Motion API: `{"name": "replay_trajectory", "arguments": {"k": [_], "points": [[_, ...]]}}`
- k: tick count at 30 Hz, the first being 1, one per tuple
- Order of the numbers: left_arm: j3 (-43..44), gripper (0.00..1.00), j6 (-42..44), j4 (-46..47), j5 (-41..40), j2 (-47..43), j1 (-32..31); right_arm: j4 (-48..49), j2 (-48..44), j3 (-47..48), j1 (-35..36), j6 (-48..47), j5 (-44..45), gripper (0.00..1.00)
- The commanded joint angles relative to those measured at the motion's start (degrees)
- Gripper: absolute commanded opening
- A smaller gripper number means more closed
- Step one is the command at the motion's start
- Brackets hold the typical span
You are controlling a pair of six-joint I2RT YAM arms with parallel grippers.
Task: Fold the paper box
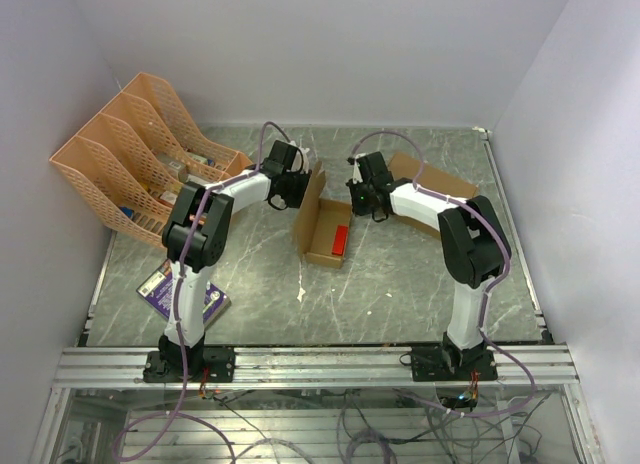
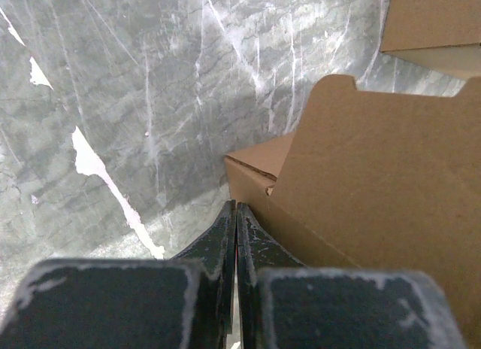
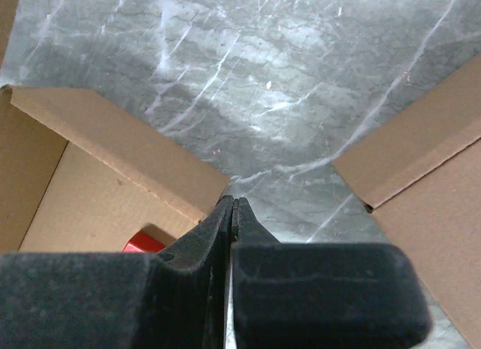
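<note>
Paper box (image 1: 322, 234): brown and open, it lies mid-table (image 1: 400, 284) between the two arms. Its lid flap stands up on the left side.
Left gripper (image 1: 291, 191): the fingers are pressed together and hold nothing. It is just beside the raised flap.
Right gripper (image 1: 360, 201): the fingers are closed on nothing, just off the box's right edge.
Top view alone: a red item (image 1: 341, 240) lies in the box's tray. An orange file rack (image 1: 130, 154) stands at the back left, and a purple packet (image 1: 165, 286) lies by the left arm's base. A second cardboard piece (image 1: 440, 179) lies behind the right arm.
Left wrist view alone: the closed fingertips (image 2: 225, 230) sit low by the box's corner, and whether they touch it cannot be told. The flap's top edge has a notch. The other cardboard shows in the upper right corner.
Right wrist view alone: the closed fingertips (image 3: 222, 221) hang over bare table. The box wall is on the left, the second cardboard is on the right, and a sliver of the red item shows at the bottom.
</note>
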Motion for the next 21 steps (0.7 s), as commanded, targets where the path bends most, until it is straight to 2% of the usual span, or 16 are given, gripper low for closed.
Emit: {"name": "replay_trajectory", "arguments": {"k": [1, 21], "points": [[2.25, 0.07, -0.21, 0.76, 2.28, 1.42, -0.66, 0.63, 0.7, 1.0, 0.71, 0.75, -0.59, 0.0], [6.4, 0.07, 1.72, -0.4, 4.7, 4.91, -1.91, 1.74, 0.77, 0.31, 1.82, -0.34, -1.1, 0.0]]}}
